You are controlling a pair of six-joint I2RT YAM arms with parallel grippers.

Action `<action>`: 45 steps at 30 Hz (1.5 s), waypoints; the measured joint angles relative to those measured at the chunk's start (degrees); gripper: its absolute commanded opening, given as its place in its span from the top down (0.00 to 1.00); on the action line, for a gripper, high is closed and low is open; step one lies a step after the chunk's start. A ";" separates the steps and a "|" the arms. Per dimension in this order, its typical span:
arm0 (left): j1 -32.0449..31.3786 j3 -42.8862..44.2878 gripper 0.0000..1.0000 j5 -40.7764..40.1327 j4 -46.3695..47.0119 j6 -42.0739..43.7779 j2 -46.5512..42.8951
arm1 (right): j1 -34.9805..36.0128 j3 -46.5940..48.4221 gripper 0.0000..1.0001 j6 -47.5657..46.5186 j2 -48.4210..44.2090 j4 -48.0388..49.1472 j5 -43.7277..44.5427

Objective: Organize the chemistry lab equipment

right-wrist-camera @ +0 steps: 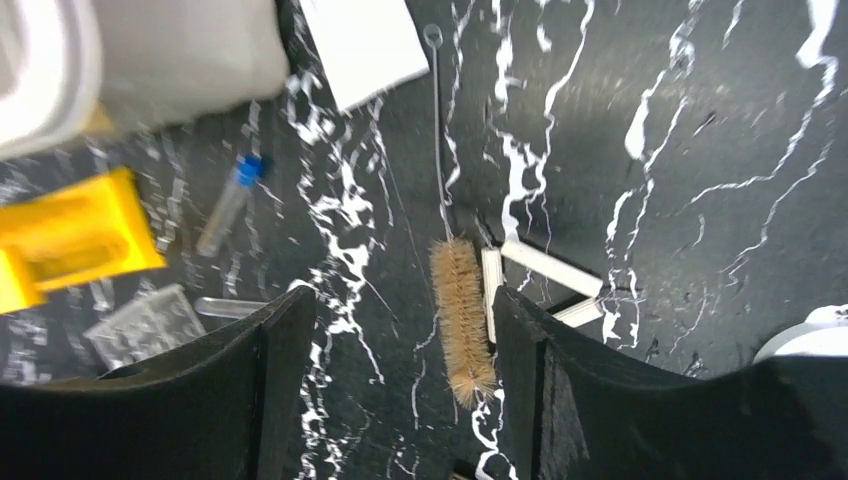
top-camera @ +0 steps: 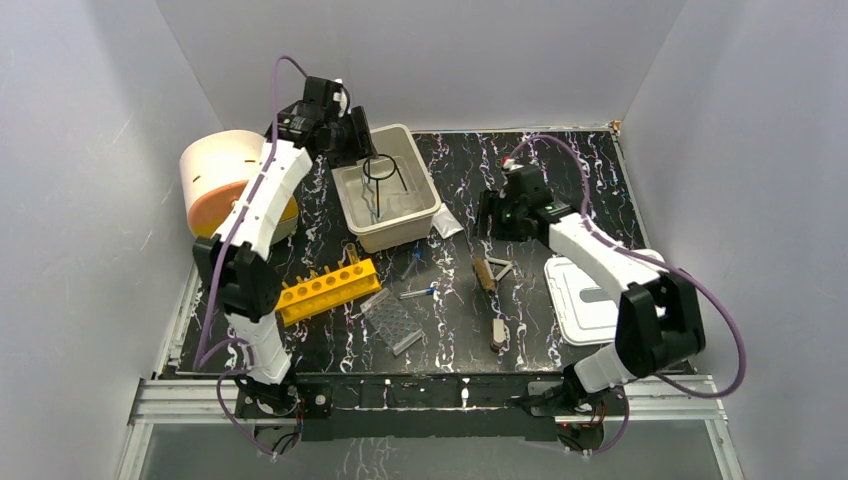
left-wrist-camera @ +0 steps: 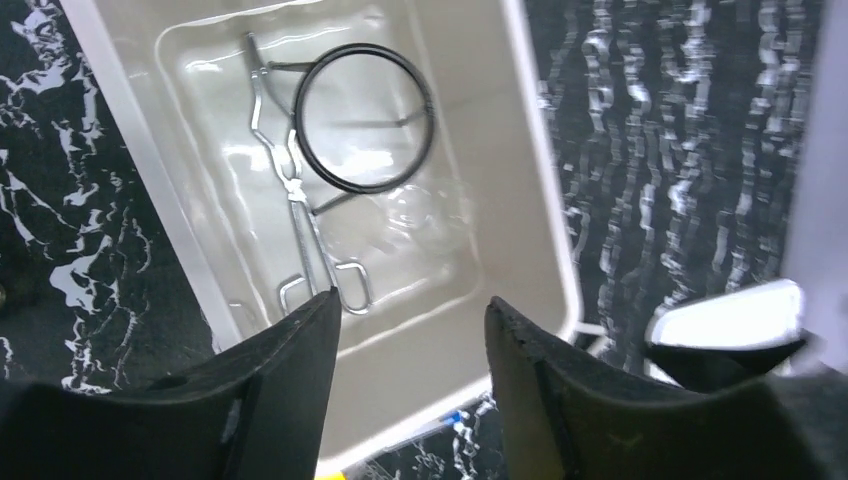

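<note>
The black wire ring-stand (left-wrist-camera: pixel 365 118) and metal forceps (left-wrist-camera: pixel 300 205) lie in the beige tub (left-wrist-camera: pixel 150 170), with a clear round dish (left-wrist-camera: pixel 415 215) beside them. My left gripper (left-wrist-camera: pixel 410 310) hangs open and empty over the tub's near wall; it also shows in the top view (top-camera: pixel 350 130). My right gripper (right-wrist-camera: pixel 405 300) is open and empty above the mat, next to a tan bristle brush (right-wrist-camera: pixel 462 318) and the pale triangle (right-wrist-camera: pixel 545 285). A blue-capped tube (right-wrist-camera: pixel 230 200) and the small white packet (right-wrist-camera: pixel 365 45) lie further off. In the top view the right gripper (top-camera: pixel 492 215) hovers above the brush (top-camera: pixel 484 273).
A yellow tube rack (top-camera: pixel 328 289) and a clear ridged tray (top-camera: pixel 392 320) lie at front left. The flat white lid (top-camera: pixel 590 300) sits at right. A round orange-and-cream container (top-camera: pixel 225 180) stands at far left. A small brown-and-grey piece (top-camera: pixel 498 333) lies near the front.
</note>
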 measured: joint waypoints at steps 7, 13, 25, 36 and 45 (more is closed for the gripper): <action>-0.02 -11.34 0.02 3.89 7.82 2.27 -15.08 | 5.33 3.76 0.38 -2.97 11.63 -5.18 5.73; 0.26 -19.39 0.02 4.28 12.59 2.71 -22.53 | 5.42 10.38 0.41 -5.64 18.82 -5.68 7.21; 0.37 -22.67 0.02 6.01 14.25 2.71 -24.02 | 6.32 17.07 0.60 -8.63 28.26 -7.89 6.47; 0.37 -22.67 0.02 7.85 14.08 2.40 -24.00 | 7.76 21.57 1.00 -8.68 33.09 -11.32 9.51; 0.42 -22.64 0.02 10.80 14.27 2.47 -24.00 | 7.80 21.57 1.00 -8.33 31.50 -11.43 11.87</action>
